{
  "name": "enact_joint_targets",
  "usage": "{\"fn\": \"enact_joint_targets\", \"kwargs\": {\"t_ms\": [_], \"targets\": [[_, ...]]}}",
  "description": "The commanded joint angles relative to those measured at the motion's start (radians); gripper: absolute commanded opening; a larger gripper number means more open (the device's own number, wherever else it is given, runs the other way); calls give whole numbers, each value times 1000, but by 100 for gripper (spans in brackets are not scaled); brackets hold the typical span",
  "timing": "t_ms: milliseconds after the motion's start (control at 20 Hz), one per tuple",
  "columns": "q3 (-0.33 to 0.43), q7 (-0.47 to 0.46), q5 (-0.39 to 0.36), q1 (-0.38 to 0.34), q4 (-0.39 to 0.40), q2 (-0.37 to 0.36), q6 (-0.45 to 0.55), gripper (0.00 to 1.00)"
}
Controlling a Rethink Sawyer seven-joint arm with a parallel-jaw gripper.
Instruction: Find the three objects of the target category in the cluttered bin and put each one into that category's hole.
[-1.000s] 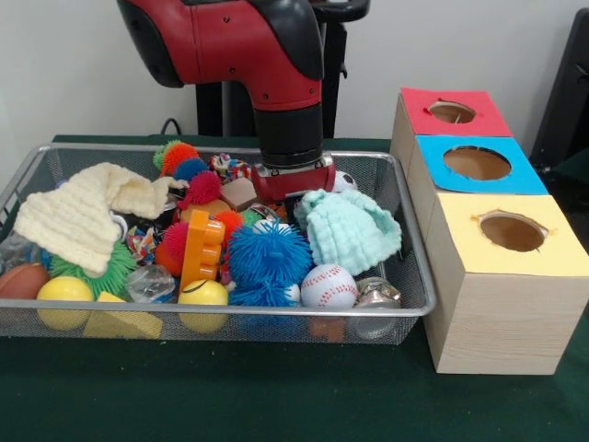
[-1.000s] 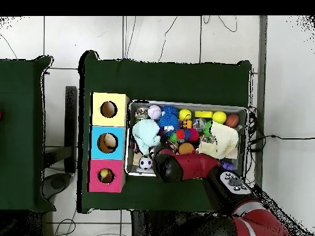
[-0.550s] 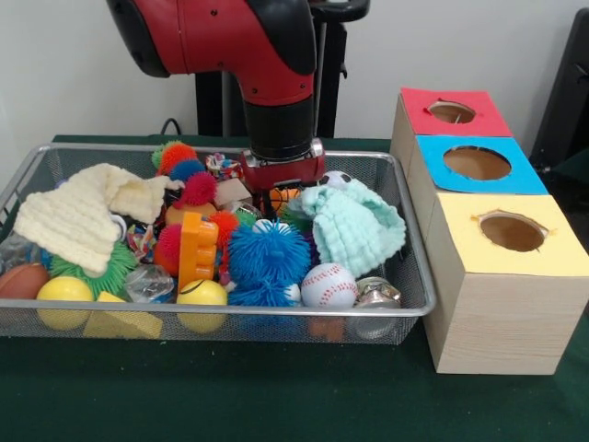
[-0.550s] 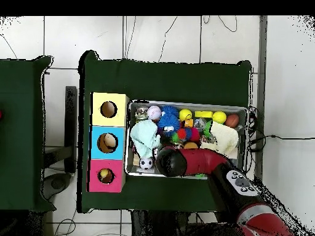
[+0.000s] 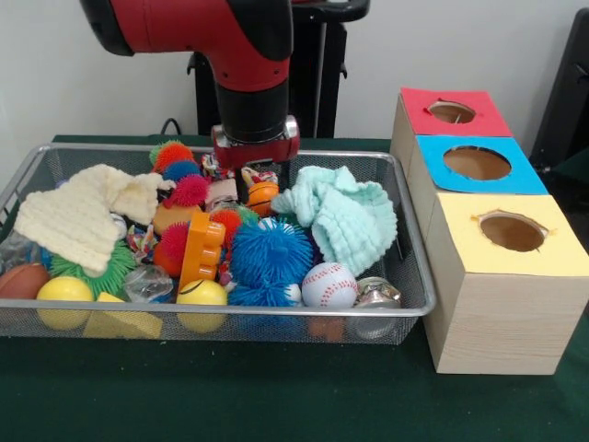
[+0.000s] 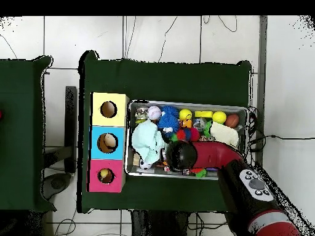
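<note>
Since last frame, claw (image 5: 261, 189) rose leftward, open by small orange ball (image 5: 262, 198); light, rigid, slippery.

Mint knit cloth (image 5: 345, 216), spiky blue ball (image 5: 269, 255), white baseball (image 5: 329, 284) (red stitching, seemingly).

A dark green cloth (image 5: 276, 405) covers the table; a white wall (image 5: 74, 83) stands behind it; a black cable (image 5: 170, 124) loops up at the cloth's far edge; a black panel (image 5: 572, 92), perhaps a chair back, shows at the right edge. From above, a pale tiled floor (image 6: 80, 34) carries thin loose wires (image 6: 215, 24); a second green table (image 6: 21, 135) stands well apart; a black bar (image 6: 71, 129) lies between the two.
</note>
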Motion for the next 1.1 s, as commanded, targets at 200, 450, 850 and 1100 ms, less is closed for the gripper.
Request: {"fn": "enact_joint_targets", "kwargs": {"t_ms": [200, 450, 850, 1100], "targets": [[81, -176, -75, -87, -75, 35, 104, 100], [68, -71, -106, -49, -51, 107, -26, 100], [40, 60, -52, 66, -17, 73, 21, 100], [27, 92, -12, 103, -13, 60, 45, 100]]}}
